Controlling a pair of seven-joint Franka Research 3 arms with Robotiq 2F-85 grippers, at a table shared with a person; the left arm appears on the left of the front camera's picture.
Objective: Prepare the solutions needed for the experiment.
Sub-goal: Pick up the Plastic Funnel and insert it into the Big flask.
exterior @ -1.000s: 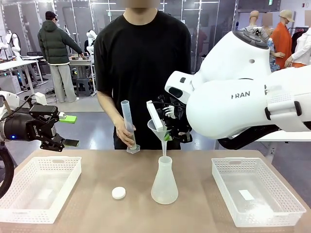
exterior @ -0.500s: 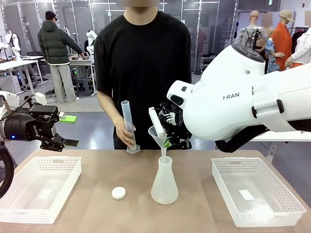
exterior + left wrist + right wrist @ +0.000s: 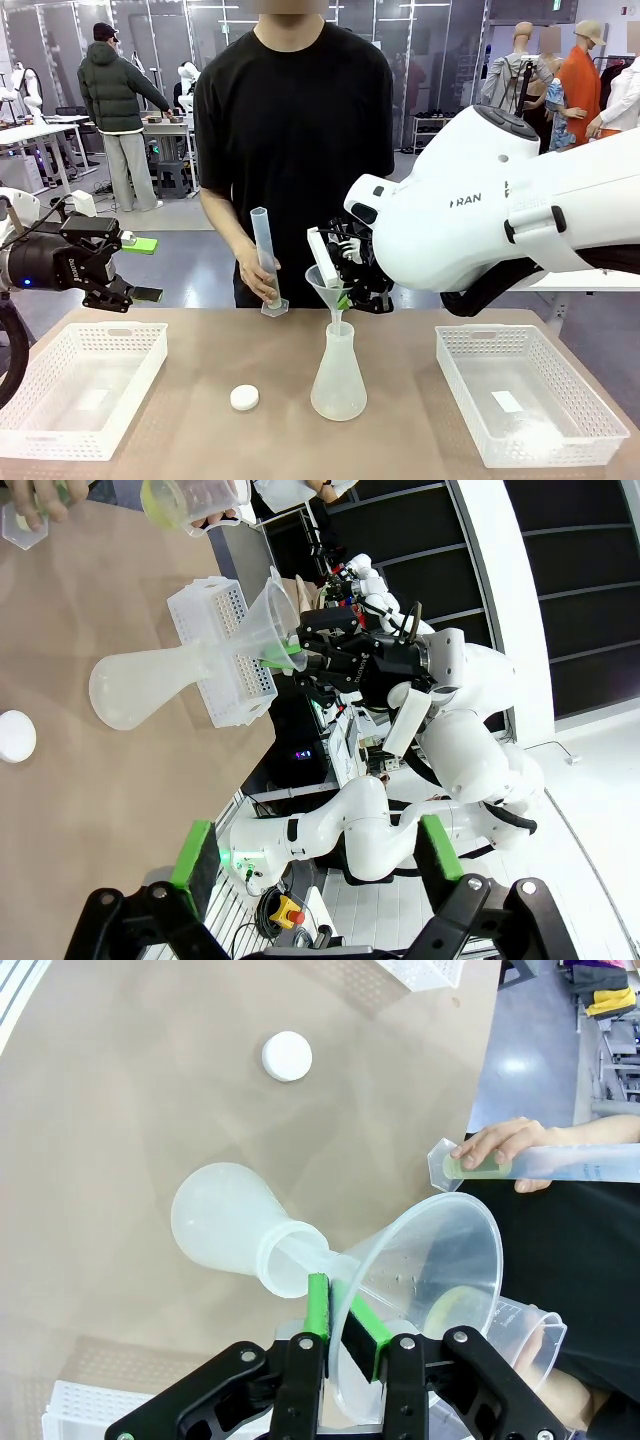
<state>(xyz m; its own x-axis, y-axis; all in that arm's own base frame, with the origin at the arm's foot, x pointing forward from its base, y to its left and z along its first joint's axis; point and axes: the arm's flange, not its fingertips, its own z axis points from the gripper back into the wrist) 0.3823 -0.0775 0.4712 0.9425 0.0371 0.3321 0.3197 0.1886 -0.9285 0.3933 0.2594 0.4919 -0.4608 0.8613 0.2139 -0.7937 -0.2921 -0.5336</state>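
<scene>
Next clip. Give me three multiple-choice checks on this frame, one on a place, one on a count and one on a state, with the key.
1. Where is the funnel's stem?
A) in the conical flask's neck
B) lying flat beside it
C) pointing upward

2. How many white baskets stand on the table?
A) one
B) two
C) three

3. How do the left gripper's jaws stand?
A) fully shut
B) wide open, empty
C) clamped on a bottle

Key:
1 A: the right gripper holds the funnel with its stem inside the flask's neck.
2 B: one basket sits at each side.
3 B: its green pads stand apart with nothing between them.
</scene>
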